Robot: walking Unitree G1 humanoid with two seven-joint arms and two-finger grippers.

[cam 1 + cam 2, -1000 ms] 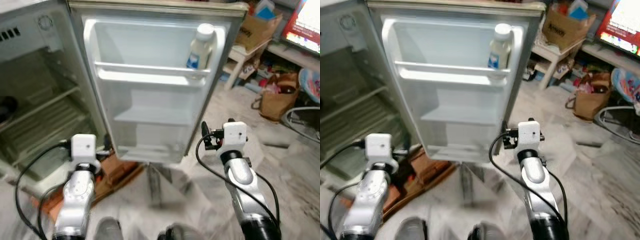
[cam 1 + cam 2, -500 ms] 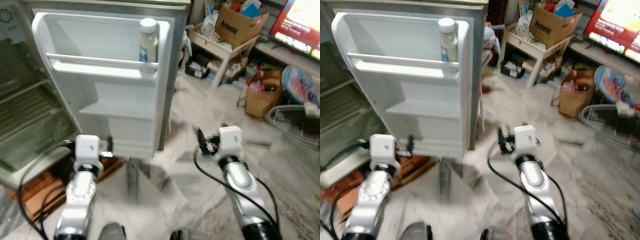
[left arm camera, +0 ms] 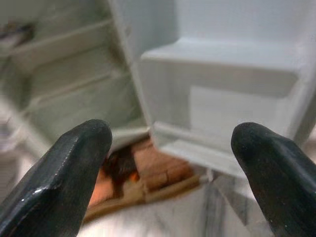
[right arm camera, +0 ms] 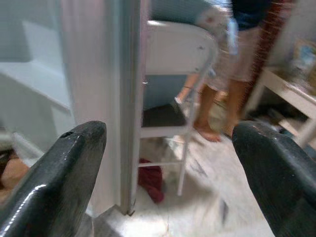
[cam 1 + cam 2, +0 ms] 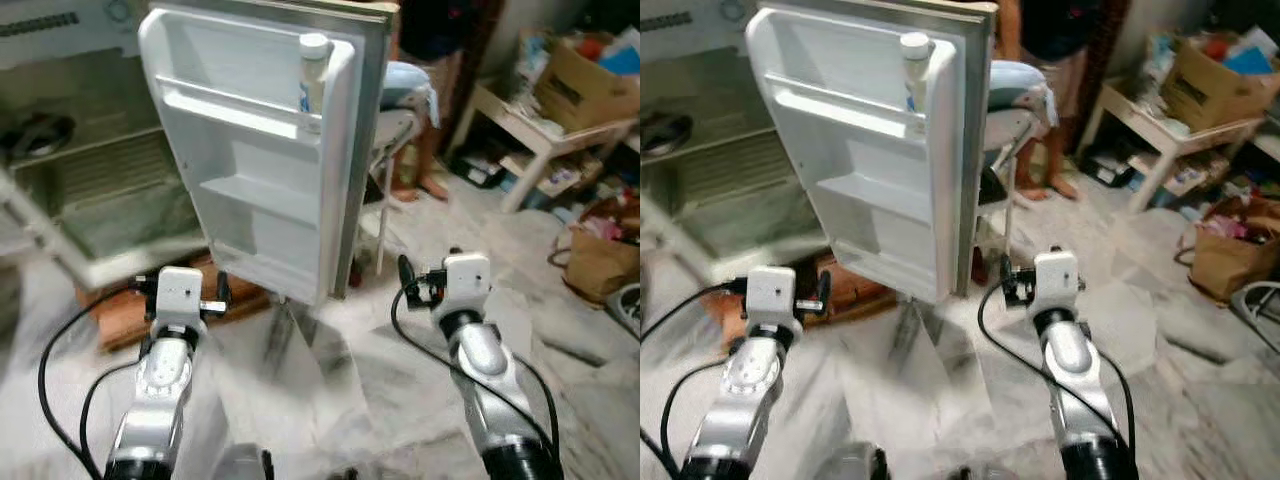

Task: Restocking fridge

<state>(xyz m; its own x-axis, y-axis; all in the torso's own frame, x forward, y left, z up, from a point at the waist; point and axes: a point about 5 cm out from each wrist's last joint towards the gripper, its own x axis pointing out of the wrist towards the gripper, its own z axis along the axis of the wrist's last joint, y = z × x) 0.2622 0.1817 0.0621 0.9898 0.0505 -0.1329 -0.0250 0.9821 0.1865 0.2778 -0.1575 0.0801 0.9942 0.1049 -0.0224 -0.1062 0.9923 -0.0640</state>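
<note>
The fridge door [image 5: 262,170] stands open, its white inner side towards me. A white bottle [image 5: 313,72] with a blue label stands upright on the door's top shelf. The fridge's compartment [image 5: 100,190] with wire shelves lies to the left. My left gripper [image 3: 173,148] is held low in front of the door's bottom corner, open, with nothing between its fingers. My right gripper [image 4: 168,148] is open and empty too, level with the door's outer edge and apart from it.
Behind the door a person [image 5: 432,110] stands by a white chair [image 5: 395,130]. A low white table [image 5: 530,150] with a cardboard box [image 5: 585,75] is at the back right, a brown paper bag [image 5: 590,262] by it. Wooden blocks [image 5: 120,312] lie under the fridge.
The whole picture has shifted and blurred: the camera has swung to the left, bringing the chair and the person into view. Both arms keep the same raised pose, grippers open.
</note>
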